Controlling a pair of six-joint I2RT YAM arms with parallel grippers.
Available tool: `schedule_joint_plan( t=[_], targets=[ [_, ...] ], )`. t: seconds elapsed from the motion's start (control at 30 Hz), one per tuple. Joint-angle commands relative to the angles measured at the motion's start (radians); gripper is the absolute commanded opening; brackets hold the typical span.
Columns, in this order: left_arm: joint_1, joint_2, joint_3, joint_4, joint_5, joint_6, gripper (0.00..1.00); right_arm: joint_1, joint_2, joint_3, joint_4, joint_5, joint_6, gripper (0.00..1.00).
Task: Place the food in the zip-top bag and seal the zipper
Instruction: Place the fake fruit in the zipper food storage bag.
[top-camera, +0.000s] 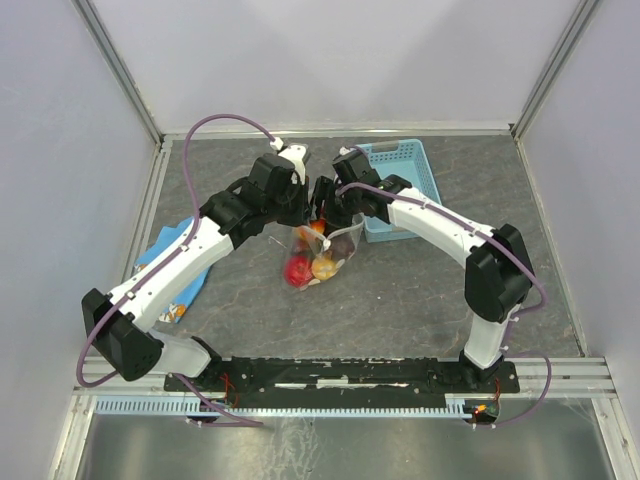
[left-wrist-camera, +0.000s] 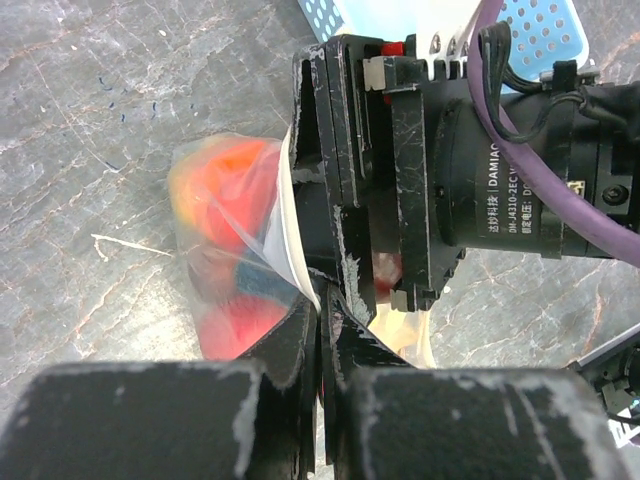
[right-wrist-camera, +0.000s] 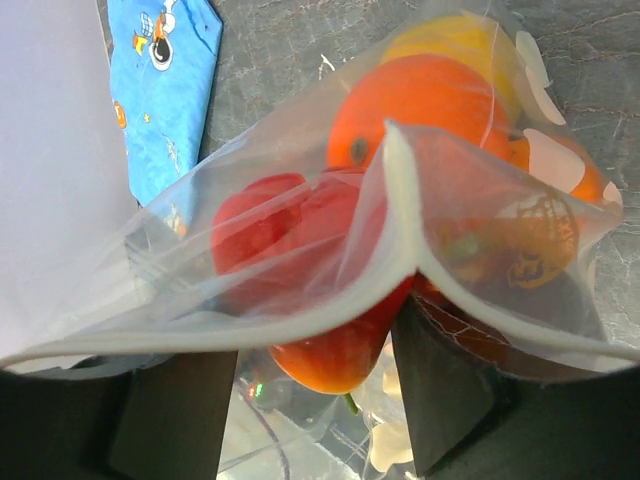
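The clear zip-top bag (top-camera: 318, 258) hangs between my two grippers over the middle of the table, with food inside: a red piece (top-camera: 297, 270) and an orange one (top-camera: 323, 267). My left gripper (left-wrist-camera: 322, 305) is shut on the bag's mouth edge, pinching the whitish zipper (left-wrist-camera: 285, 220). In the right wrist view the zipper (right-wrist-camera: 300, 325) runs across my right gripper (right-wrist-camera: 315, 400), whose jaws stand apart. A red-orange pepper (right-wrist-camera: 335, 350) hangs between its fingers (right-wrist-camera: 440, 400), with a gap on the left side. An orange fruit (right-wrist-camera: 420, 100) and a yellow one (right-wrist-camera: 450, 40) lie deeper in the bag.
A light-blue basket (top-camera: 400, 180) stands at the back right, just behind the right arm. A blue printed cloth (top-camera: 170, 265) lies at the left under the left arm. Grey walls close the table on three sides.
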Motion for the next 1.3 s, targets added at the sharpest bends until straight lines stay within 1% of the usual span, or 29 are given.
schedule_joint_plan(
  t=[0.0,0.03,0.17,0.3,0.47,0.67,0.73,0.87,1.03,1.13,1.27],
  targets=[
    [-0.016,-0.021,0.008,0.02,-0.002,-0.028,0.03,0.007,-0.077,0.038,0.062,0.013,-0.036,0.71],
    [-0.016,-0.022,0.008,0.015,-0.019,-0.026,0.03,0.008,-0.089,0.04,0.045,0.012,-0.06,0.76],
    [-0.014,-0.032,0.008,-0.006,-0.085,-0.015,0.03,0.008,-0.138,0.048,-0.018,-0.019,-0.147,0.82],
    [-0.014,-0.044,0.001,-0.01,-0.117,-0.01,0.03,0.007,-0.172,0.057,-0.084,-0.06,-0.225,0.85],
    [-0.015,-0.055,-0.01,-0.006,-0.125,0.009,0.03,-0.034,-0.224,0.058,-0.141,-0.035,-0.37,0.85],
    [-0.014,-0.065,-0.02,-0.002,-0.121,0.035,0.03,-0.126,-0.237,0.078,-0.118,-0.062,-0.49,0.78],
    [-0.014,-0.069,-0.024,0.001,-0.117,0.044,0.03,-0.138,-0.222,0.102,-0.122,-0.062,-0.546,0.75],
    [-0.015,-0.08,-0.04,0.012,-0.099,0.058,0.03,-0.144,-0.164,0.133,-0.116,-0.009,-0.619,0.7],
    [-0.014,-0.088,-0.048,0.022,-0.087,0.069,0.03,-0.143,-0.077,0.161,-0.116,-0.03,-0.632,0.61],
    [-0.014,-0.087,-0.043,0.022,-0.086,0.072,0.03,-0.143,-0.064,0.147,-0.103,-0.06,-0.63,0.56],
    [-0.014,-0.086,-0.044,0.029,-0.083,0.076,0.03,-0.143,-0.066,0.125,-0.106,-0.051,-0.649,0.5]
  ],
)
